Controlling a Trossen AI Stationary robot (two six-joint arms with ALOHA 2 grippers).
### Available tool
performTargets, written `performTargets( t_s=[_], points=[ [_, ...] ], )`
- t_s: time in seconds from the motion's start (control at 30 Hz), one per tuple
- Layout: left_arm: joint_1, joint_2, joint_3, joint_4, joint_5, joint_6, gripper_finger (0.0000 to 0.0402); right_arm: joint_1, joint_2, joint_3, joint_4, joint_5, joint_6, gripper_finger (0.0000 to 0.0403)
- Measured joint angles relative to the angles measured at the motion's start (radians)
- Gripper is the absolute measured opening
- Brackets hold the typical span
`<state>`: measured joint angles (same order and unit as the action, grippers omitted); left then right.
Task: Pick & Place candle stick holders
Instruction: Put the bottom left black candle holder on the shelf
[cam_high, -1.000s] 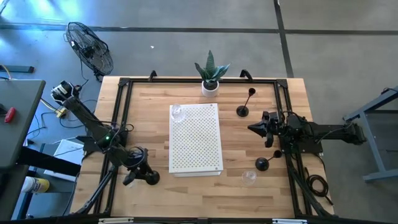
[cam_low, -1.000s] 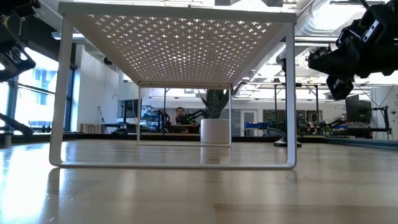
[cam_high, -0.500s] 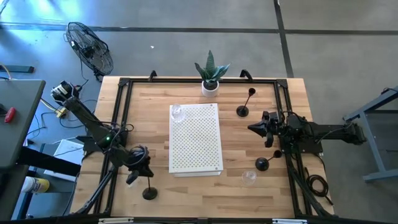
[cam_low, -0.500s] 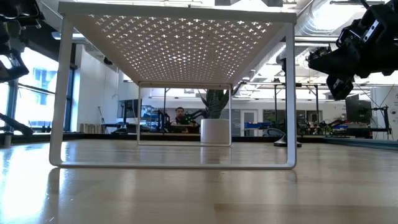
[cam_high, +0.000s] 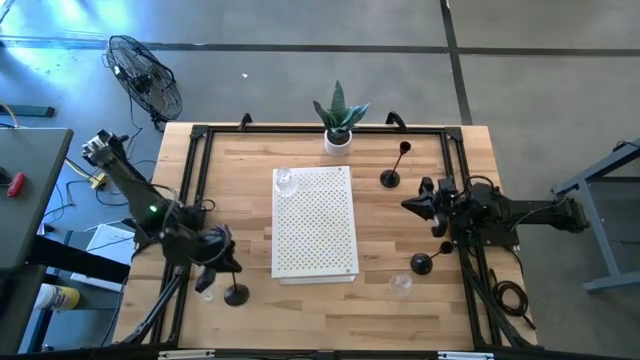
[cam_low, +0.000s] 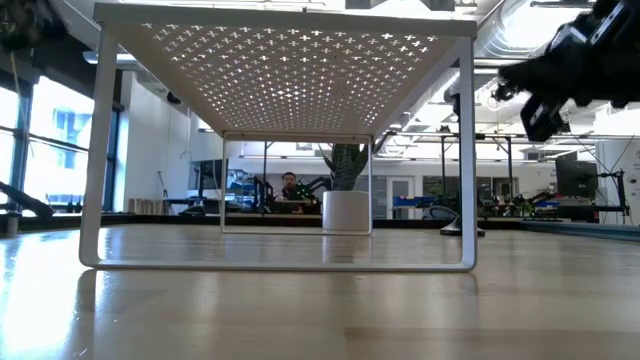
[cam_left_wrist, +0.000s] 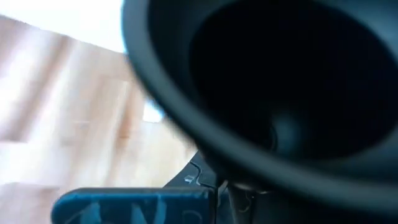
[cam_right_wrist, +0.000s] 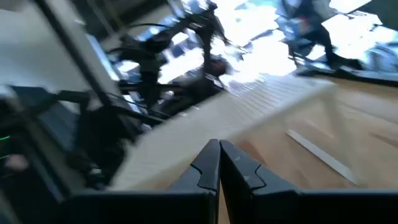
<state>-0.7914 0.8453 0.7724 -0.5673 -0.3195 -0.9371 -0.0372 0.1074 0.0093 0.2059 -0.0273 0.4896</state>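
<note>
My left gripper (cam_high: 220, 265) hangs over the table's near left part, shut on a black candle stick holder (cam_high: 236, 294). In the left wrist view that holder's hollow candle cup fills much of the picture. Right of the white perforated shelf (cam_high: 315, 225), my right gripper (cam_high: 408, 205) is shut and holds nothing. A tall-stemmed black holder (cam_high: 390, 178) stands by its base at the far right. A shorter black one (cam_high: 423, 264) and a clear glass holder (cam_high: 401, 284) stand near right. Another glass holder (cam_high: 285, 181) sits on the shelf's far left corner. My left gripper holds the black holder by its thin stem (cam_high: 231, 279), coming from above. The base (cam_high: 236, 294) lies toward the table's near edge from the fingers. The holder's open top cup faces the wrist camera, clear of the table, and hides the place of contact there.
A white pot with a green plant (cam_high: 338, 140) stands at the far edge behind the shelf. Black rails (cam_high: 195, 180) run along the table's left, right and far sides. Bare wood lies between the shelf and both arms.
My left gripper has shut on the black holder and risen, leaving the low view upward. The holder has come off the table with it, and its base has shifted a little toward the far edge. My right gripper has risen slightly, still shut.
</note>
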Motion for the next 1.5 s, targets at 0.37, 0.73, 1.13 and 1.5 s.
performTargets(
  t_s=[0.37,0.73,1.13,1.5],
  points=[
    [0.0,0.031,0.492,-0.499,-0.226,0.176,0.0004,0.0,0.0,0.0,0.26,-0.166,-0.028,0.0],
    [0.097,0.049,0.557,-0.554,-0.298,0.268,0.0004,-0.002,-0.001,0.0,0.456,-0.01,-0.011,0.0004],
    [0.448,0.05,0.557,-0.408,-0.011,0.58,0.0004,-0.002,-0.001,0.001,0.449,0.206,-0.038,0.0138],
    [0.703,0.112,0.557,-0.243,0.197,0.782,0.0004,-0.002,-0.001,0.01,0.423,0.276,-0.141,0.0194]
  ],
)
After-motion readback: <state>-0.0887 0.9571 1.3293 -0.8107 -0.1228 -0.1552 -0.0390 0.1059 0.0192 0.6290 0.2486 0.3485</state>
